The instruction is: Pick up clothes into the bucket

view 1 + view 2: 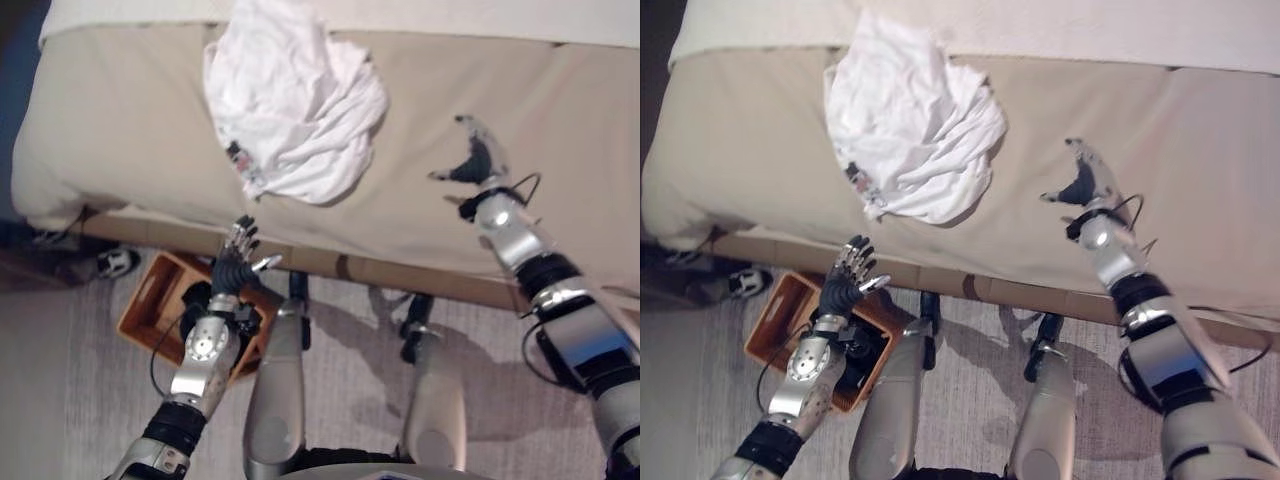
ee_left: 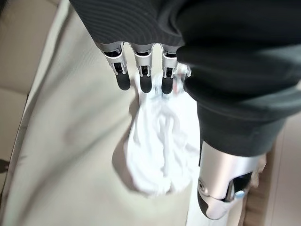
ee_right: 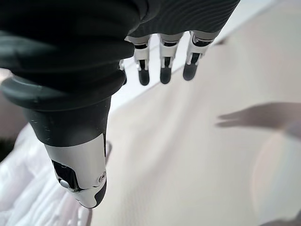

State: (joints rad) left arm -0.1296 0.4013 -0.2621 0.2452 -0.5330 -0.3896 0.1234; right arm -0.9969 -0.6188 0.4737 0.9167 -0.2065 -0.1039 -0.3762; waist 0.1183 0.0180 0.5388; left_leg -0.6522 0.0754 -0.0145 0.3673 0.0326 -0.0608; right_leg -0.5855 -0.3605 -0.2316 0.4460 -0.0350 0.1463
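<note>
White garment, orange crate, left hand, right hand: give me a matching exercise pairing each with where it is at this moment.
Things:
1. white garment
2. orange crate
3. left hand
4. right hand

Places:
A. on the floor beside the bed, at the robot's left
B. open, above the bare beige cover, to the right of the clothing
C. crumpled on top of the bed
D. open, at the bed's near edge, above the crate

Pairs: 1-C, 2-A, 3-D, 4-B
</note>
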